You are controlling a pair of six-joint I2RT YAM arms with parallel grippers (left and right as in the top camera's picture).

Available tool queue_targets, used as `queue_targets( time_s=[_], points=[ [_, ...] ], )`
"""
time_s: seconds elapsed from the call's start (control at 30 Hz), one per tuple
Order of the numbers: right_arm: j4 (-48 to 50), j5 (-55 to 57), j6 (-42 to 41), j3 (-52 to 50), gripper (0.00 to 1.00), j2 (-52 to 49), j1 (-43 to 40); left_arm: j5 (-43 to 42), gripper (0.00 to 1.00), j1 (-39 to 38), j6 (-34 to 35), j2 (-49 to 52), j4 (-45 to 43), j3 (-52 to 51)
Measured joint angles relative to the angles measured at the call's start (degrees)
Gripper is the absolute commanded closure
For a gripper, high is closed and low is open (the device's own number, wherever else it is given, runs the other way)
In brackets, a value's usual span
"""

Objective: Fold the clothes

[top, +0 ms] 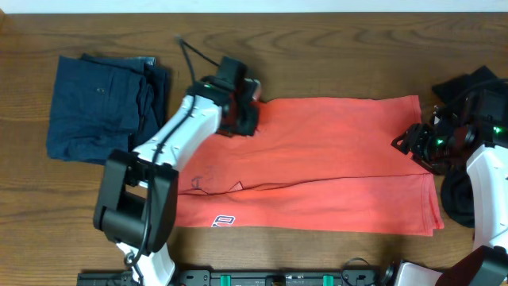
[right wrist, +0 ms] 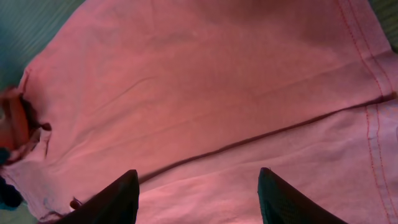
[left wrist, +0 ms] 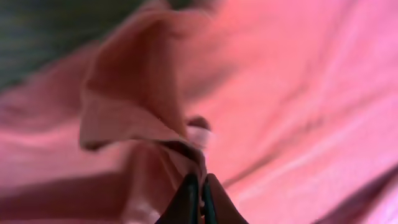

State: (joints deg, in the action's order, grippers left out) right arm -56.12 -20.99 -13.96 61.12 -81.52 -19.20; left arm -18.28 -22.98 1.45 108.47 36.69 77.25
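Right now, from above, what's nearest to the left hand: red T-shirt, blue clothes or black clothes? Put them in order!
1. red T-shirt, pinched in the left hand.
2. blue clothes, lying at the left side.
3. black clothes, past the shirt's far right end.

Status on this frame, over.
Left gripper, jaws shut on red T-shirt edge. Right gripper, jaws open over hem end. Navy garment at left, not in way.

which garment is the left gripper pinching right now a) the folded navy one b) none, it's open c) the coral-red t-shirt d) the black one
c: the left gripper is shut on a bunched-up fold of the coral-red t-shirt, while the navy garment lies apart from it.
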Motion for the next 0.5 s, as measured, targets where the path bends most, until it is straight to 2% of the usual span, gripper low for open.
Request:
queue_targets(
  time_s=[0.03,0.1,0.17,0.5],
  points=[
    [0.00,0.00,0.00,0.00,0.41,0.00,0.00,-0.02,0.90,-1.03,-0.90,0.00,0.42,0.00],
    [0.00,0.00,0.00,0.00,0.41,0.00,0.00,0.13,0.61,-2.71,-2.36,0.00,1.07,0.00],
    [0.00,0.02,0.00,0.00,0.41,0.00,0.00,0.79,0.52,-4.28,-3.30,0.00,2.10,0.00],
    [0.00,0.00,0.00,0.00,0.40,0.00,0.00,10.67,0.50,-6.05,-4.72,-0.02,11.87,0.00]
  ],
)
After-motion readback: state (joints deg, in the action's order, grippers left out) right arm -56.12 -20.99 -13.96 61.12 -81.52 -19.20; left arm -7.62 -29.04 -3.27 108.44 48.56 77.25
